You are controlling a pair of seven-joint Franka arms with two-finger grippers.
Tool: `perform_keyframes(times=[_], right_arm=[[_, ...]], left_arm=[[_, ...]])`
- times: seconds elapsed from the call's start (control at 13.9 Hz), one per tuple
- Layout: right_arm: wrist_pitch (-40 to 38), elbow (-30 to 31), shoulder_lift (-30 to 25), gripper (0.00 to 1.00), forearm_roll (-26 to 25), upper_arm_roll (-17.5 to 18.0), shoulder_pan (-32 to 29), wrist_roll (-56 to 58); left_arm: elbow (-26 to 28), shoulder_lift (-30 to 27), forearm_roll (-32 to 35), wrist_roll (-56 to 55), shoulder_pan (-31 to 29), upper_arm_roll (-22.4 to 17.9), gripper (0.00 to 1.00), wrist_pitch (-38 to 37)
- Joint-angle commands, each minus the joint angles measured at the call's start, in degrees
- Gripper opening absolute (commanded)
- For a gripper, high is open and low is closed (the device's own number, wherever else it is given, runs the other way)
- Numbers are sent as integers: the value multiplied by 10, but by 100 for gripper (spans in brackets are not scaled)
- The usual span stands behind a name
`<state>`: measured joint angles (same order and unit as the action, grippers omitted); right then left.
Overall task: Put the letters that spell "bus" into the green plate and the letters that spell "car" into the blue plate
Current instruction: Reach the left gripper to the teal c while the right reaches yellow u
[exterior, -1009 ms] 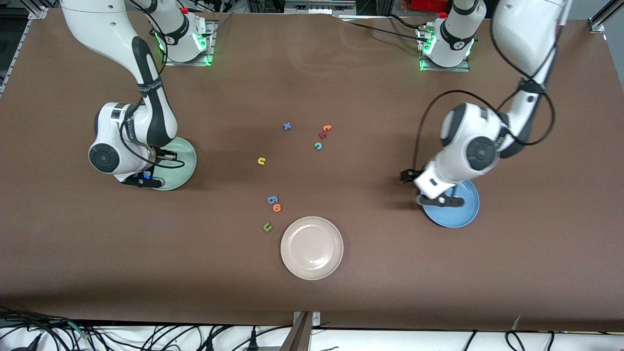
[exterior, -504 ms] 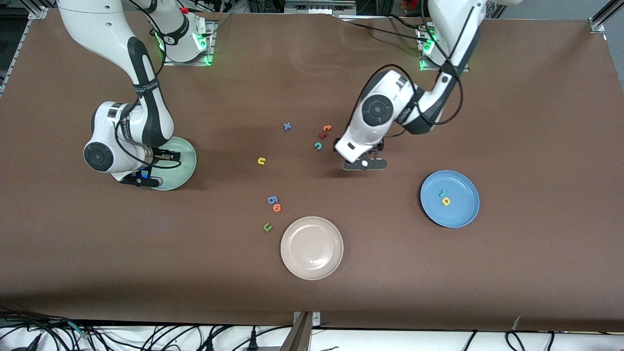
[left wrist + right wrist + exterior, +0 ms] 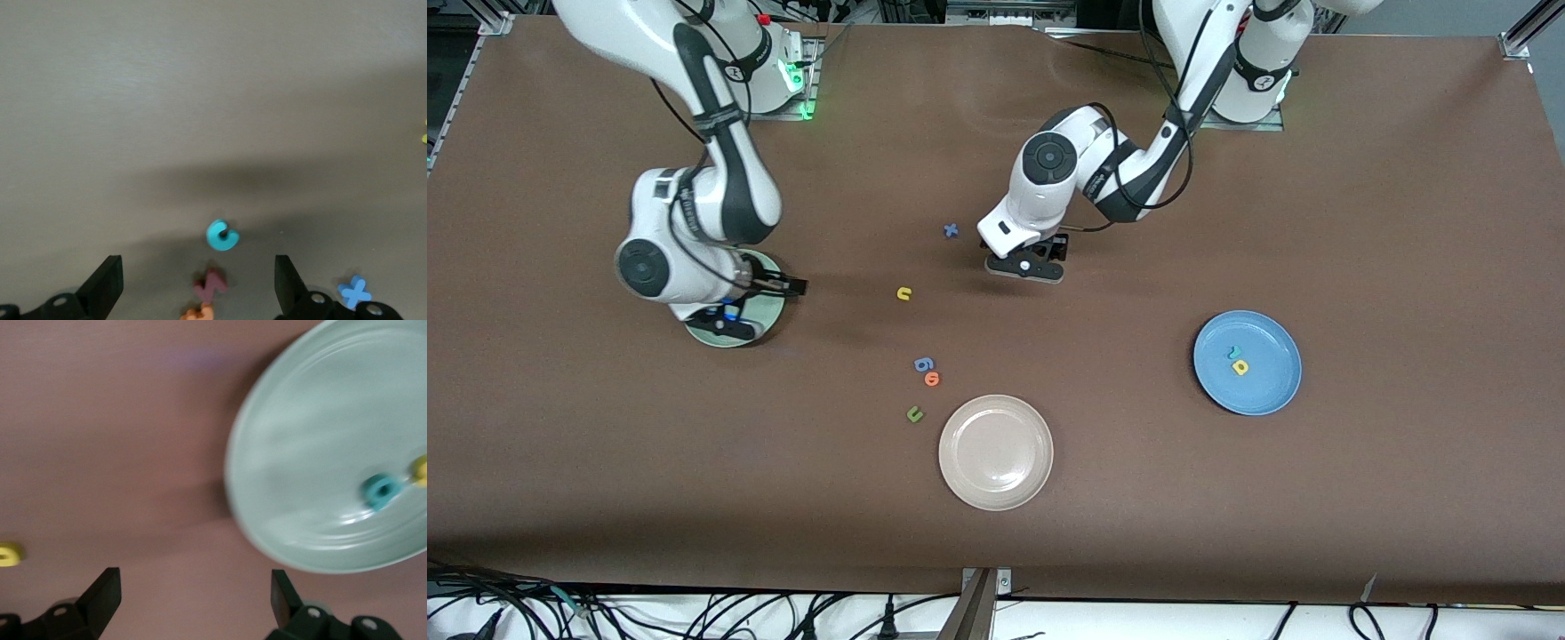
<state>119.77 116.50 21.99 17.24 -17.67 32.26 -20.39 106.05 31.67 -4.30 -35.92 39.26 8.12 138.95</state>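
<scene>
Swinging away from the blue plate (image 3: 1248, 362), where the r and a lay, my left tool (image 3: 1024, 268) came over the teal c (image 3: 223, 235), jaws wide and empty – "car" lacked only that. My right tool (image 3: 725, 322) had just opened beside the green plate (image 3: 320, 453) – b and s inside, yellow u (image 3: 904, 293) still on the table

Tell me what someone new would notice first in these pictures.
Probably the left gripper, open over a cluster of small foam letters in mid-table, with a teal c between its fingers in its wrist view. Next, the right gripper, open above the green plate, where a teal letter already lies.
</scene>
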Motion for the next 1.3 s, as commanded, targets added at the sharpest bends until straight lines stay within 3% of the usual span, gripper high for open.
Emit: perform_keyframes(times=[0.0, 0.43, 1.22], right_arm=[[46, -7, 3, 99, 9, 35, 24, -119], [183, -14, 60, 99, 9, 37, 118, -317], [210, -50, 108, 99, 31, 38, 150, -330]], left_arm=[[-59, 51, 8, 16, 17, -10, 100, 3], [-65, 67, 54, 12, 34, -11, 100, 4], [-37, 74, 61, 8, 51, -12, 98, 34]])
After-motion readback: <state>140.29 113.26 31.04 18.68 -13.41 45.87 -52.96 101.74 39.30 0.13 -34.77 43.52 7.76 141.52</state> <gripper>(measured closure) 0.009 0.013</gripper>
